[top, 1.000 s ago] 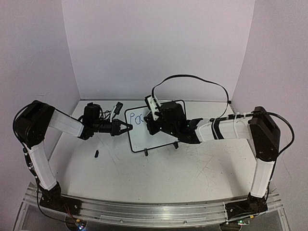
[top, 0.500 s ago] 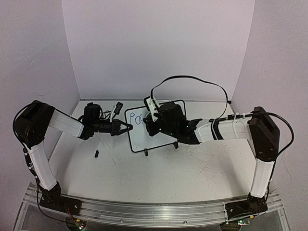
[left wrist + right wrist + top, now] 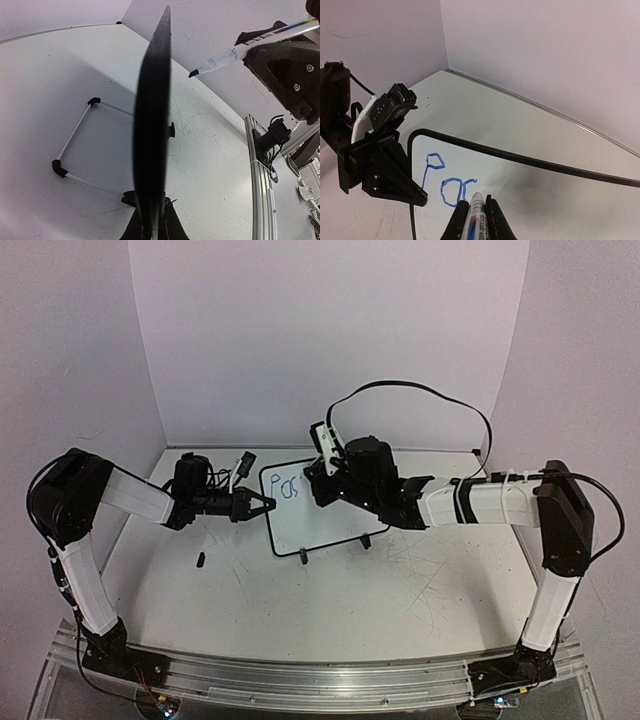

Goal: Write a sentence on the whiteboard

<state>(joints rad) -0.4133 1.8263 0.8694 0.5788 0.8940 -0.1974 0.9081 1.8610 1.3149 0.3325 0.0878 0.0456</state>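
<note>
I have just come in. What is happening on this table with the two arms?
The left gripper has its jaws shut on the left edge of the small whiteboard, steadying it where it stands. The right gripper grips a marker, with its tip close to the board's face. Only a few blue letters, beginning with P, are written; the sentence is not finished.

**Top view:** the right gripper (image 3: 322,480) hides the board (image 3: 310,525) corner beneath it. The writing (image 3: 287,487) beside its fingers is too small to read. A dark object (image 3: 200,560), baseward of the left gripper (image 3: 262,506), is too small to identify.

**Left wrist view:** the board, edge-on between the fingers, is a blurred dark band with its face hidden. The fingers are cut off below.

**Right wrist view:** the marker (image 3: 474,220) barrel is cut off between the fingers and its print is blurred.
</note>
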